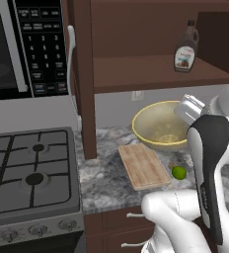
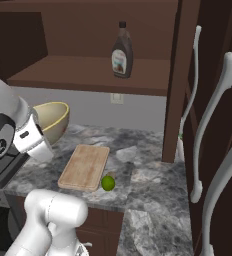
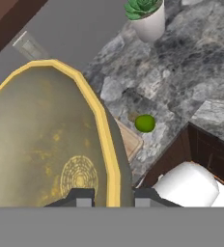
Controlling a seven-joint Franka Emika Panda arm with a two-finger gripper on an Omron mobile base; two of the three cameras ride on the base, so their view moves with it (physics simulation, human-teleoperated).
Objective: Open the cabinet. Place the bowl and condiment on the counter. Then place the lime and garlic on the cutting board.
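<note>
gripper [image 3: 113, 197] pinches the rim of the yellow bowl [image 1: 158, 123], held just above the counter [image 1: 106, 178] behind the cutting board [image 1: 143, 165]; setting it down comes next; condiment bottle [image 1: 186, 47] waits on the cabinet shelf [image 1: 146, 74]; lime [image 1: 179, 172] beside the board
</note>
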